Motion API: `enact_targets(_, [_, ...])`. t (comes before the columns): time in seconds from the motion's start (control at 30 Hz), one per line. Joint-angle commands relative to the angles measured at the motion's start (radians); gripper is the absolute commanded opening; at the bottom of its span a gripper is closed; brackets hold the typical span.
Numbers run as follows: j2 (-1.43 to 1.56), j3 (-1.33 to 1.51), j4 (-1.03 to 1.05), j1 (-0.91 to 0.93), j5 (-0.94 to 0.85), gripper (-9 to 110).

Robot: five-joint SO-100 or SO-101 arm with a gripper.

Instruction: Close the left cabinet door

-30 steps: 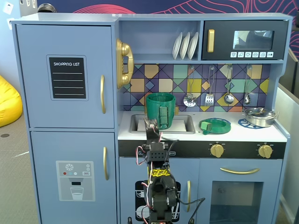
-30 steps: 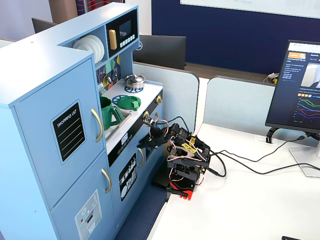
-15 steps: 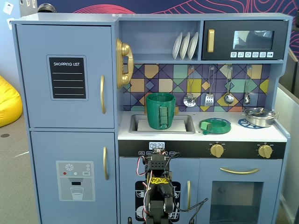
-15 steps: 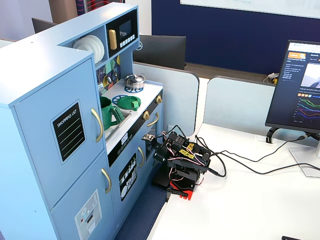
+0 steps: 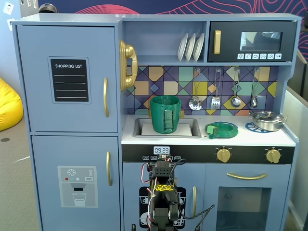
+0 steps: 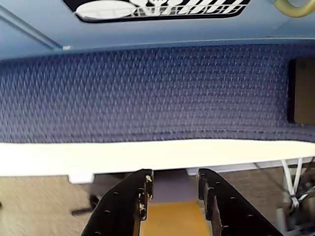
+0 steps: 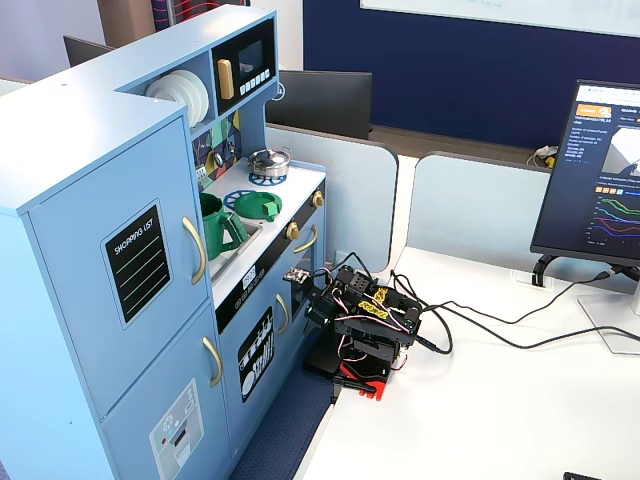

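Hinged board, stiff and light by the look of it: the left cabinet door sits flush at the play kitchen's upper left, apparently shut. Its gold handle offers the best purchase. Below, the gripper hangs slightly apart, holding nothing.

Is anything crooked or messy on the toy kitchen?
Nothing stands out. The shopping-list door sits flat and closed, the green pot stands upright in the sink, and its lid lies beside it on the counter. The gripper holds nothing.
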Motion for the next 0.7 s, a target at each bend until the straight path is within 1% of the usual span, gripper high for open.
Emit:
enact_targets(0.0, [-0.002,0.061,0.117,0.020,0.055,0])
enact_targets(0.67, [-0.002,0.061,0.117,0.040,0.064,4])
